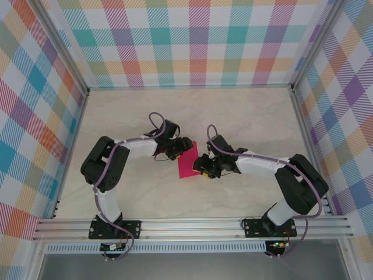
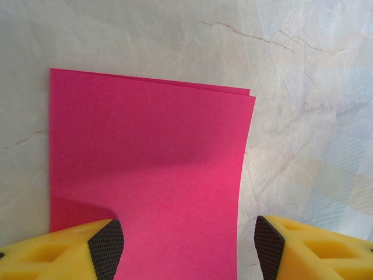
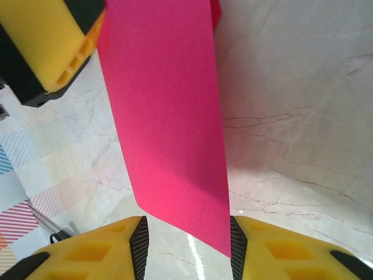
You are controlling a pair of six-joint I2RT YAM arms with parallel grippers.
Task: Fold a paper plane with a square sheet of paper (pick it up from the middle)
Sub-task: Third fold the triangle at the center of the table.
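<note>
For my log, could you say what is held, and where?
Nothing visibly clamped: the folded magenta-pink paper sheet lies inside the open left tool and open right tool.

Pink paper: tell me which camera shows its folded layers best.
Left wrist view. The pink paper lies broad and close there, with two layers' edges slightly offset along the far side. The right wrist view gives it as a narrow slanting band, layers hard to tell. The top external view shows a small pink patch.
</note>
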